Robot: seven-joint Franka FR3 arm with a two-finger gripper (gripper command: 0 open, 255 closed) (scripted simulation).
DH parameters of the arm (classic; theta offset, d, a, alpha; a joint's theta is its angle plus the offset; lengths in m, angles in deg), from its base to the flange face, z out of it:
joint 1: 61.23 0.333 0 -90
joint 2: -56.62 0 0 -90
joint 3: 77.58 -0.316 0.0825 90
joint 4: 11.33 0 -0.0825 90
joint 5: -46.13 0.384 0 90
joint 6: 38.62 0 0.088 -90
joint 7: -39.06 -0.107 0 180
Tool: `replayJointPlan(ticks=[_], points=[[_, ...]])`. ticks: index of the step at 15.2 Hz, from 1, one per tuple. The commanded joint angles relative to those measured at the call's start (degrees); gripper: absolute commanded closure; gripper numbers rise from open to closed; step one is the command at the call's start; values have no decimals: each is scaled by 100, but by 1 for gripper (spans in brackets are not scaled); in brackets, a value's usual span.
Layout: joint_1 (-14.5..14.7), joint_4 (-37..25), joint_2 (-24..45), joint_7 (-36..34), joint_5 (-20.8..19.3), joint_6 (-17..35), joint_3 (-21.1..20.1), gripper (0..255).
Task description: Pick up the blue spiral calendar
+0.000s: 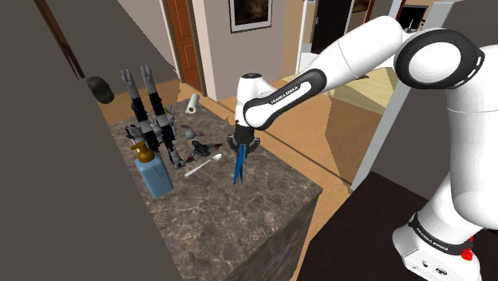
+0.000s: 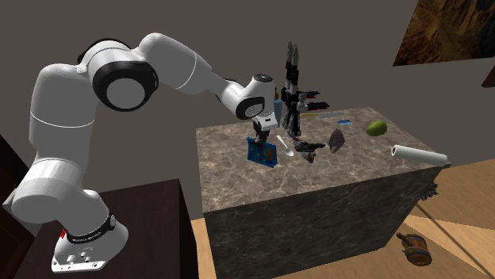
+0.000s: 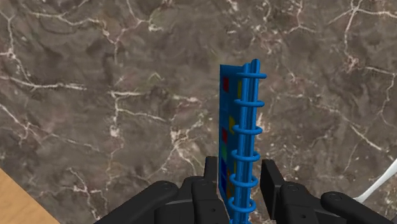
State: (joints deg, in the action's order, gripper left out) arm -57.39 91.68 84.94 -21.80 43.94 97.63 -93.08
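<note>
Wrist view shows the blue spiral calendar (image 3: 236, 127) standing on edge. The two black fingers (image 3: 211, 175) are closed on it, one on each side, close to its wire rings. In the shoulder view it hangs down from the gripper (image 1: 242, 150) near the counter edge on the robot's side. Its low edge looks just above the stone, but I cannot tell for sure.

A good lift would go straight up and slow, with a firm squeeze, so the thin calendar does not swing or slip.

A white spoon (image 1: 203, 165) lies at nine o'clock from it, and a blue bottle (image 1: 153, 174) is further that way. The top is dark stone with pale veins. A wood floor (image 1: 335, 144) and a brown door (image 1: 180, 40) are off toward twelve o'clock.
</note>
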Motion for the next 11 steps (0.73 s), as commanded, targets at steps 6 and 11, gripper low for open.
replayJointPlan(ticks=[6,11], points=[[0,0,3,0,-1,5,1,255],[-24,-31,-136,15,36,-163,-23,255]])
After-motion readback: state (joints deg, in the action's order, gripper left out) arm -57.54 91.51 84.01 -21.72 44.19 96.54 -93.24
